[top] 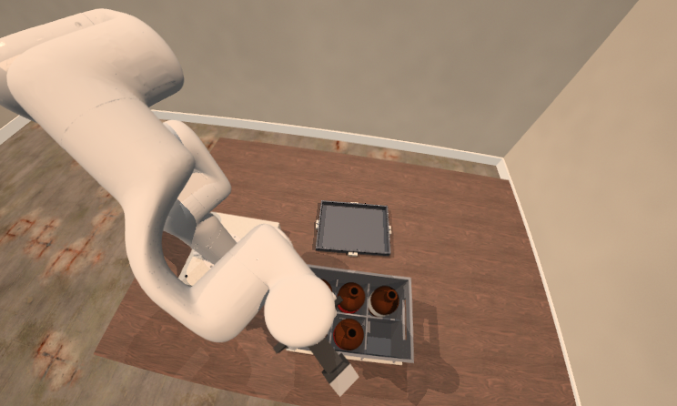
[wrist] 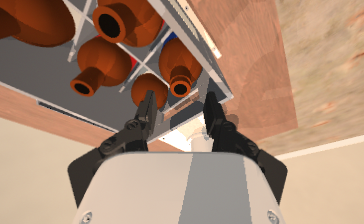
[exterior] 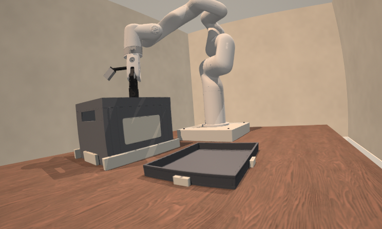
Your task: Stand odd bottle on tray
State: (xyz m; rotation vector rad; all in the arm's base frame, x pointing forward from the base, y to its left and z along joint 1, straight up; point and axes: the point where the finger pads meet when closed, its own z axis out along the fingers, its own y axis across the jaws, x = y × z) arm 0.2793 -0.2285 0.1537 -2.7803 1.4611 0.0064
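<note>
Bottles (wrist: 182, 65) stand in the gray crate (exterior: 107, 119) as the gripper (wrist: 179, 114) hovers at its rim, jaws spread and holding nothing, one brown neck (wrist: 144, 95) just beyond the left finger.

- Five brown, round-bodied bottles show in the wrist view: (wrist: 25, 20), (wrist: 120, 22), (wrist: 95, 67), (wrist: 148, 90) and (wrist: 183, 67).
- One dark grey crate with inner dividers (exterior: 93, 125) holds all five bottles.
- One shallow dark grey square tray (exterior: 186, 177).
- One white six-joint robot arm (exterior: 215, 85).
- One white square base plate (exterior: 241, 129) under the arm.
- One brown wooden tabletop (exterior: 286, 185).
</note>
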